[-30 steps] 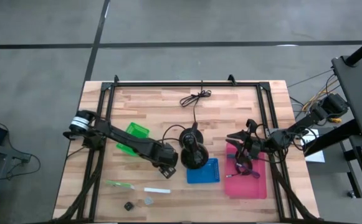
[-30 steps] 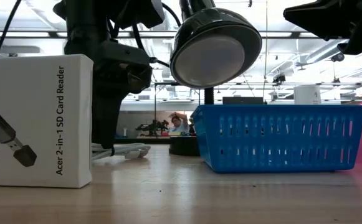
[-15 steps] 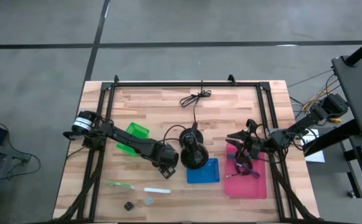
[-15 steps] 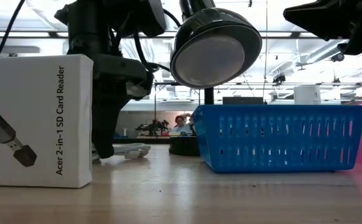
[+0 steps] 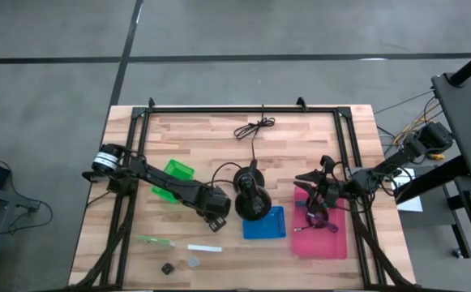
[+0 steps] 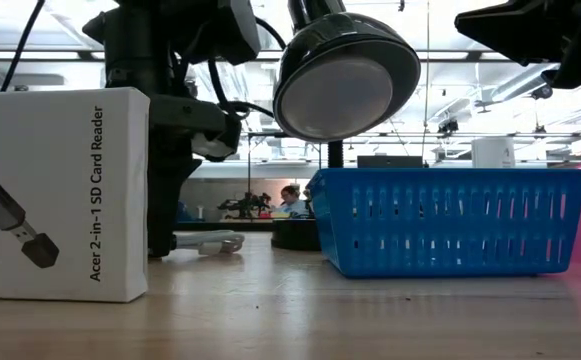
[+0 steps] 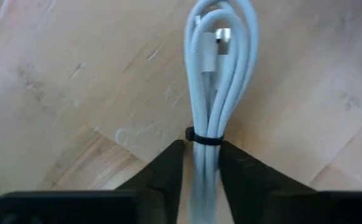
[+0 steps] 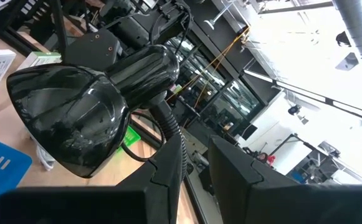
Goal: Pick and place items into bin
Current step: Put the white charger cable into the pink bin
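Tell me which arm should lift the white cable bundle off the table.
Left. The left gripper already straddles the white cable bundle, a finger on each side. The right gripper hangs over the pink bin, far off.

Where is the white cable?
The white cable lies on the table between the left gripper's fingers, just left of the black lamp.

Even overhead light; ceiling glare in low view; soft shadows.
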`<move>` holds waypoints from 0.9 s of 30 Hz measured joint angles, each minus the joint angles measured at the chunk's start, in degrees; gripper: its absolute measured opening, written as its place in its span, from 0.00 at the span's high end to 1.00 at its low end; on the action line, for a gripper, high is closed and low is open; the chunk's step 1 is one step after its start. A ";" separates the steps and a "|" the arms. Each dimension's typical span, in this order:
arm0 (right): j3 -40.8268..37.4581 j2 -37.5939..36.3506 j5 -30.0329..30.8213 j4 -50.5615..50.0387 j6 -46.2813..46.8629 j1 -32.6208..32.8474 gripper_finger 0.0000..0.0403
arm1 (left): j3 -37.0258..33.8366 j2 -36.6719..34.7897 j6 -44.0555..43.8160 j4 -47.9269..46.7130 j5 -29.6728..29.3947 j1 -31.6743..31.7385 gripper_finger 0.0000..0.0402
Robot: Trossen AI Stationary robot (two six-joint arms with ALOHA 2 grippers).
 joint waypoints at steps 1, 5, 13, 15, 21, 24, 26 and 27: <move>0.00 0.00 0.00 0.00 -0.01 0.00 0.83 | -0.10 0.00 0.30 -0.08 -0.10 0.00 0.82; 0.00 0.00 -0.02 -0.02 -0.02 -0.02 0.83 | 0.01 0.00 4.59 -0.55 -0.20 0.02 0.95; 0.00 0.00 -0.02 -0.30 -0.16 0.00 0.83 | -0.08 -1.63 6.06 -3.74 0.90 -0.04 0.96; 0.00 0.02 -0.02 -0.48 -0.26 0.02 0.83 | 0.01 -2.41 6.03 -5.83 1.13 -0.11 0.97; 0.00 0.04 -0.02 -0.68 -0.28 0.00 0.83 | -0.13 -5.29 6.27 -9.58 0.71 -0.09 0.97; 0.00 0.02 0.00 -0.72 -0.26 -0.01 0.83 | 0.03 -7.26 6.30 -10.15 -0.62 -0.09 0.97; 0.00 0.02 0.00 -0.85 -0.27 0.00 0.83 | 0.01 -8.80 6.32 -10.17 -1.74 -0.04 0.97; 0.00 0.02 0.00 -0.86 -0.26 0.00 0.83 | 0.01 -9.66 6.34 -10.21 -1.94 -0.04 0.97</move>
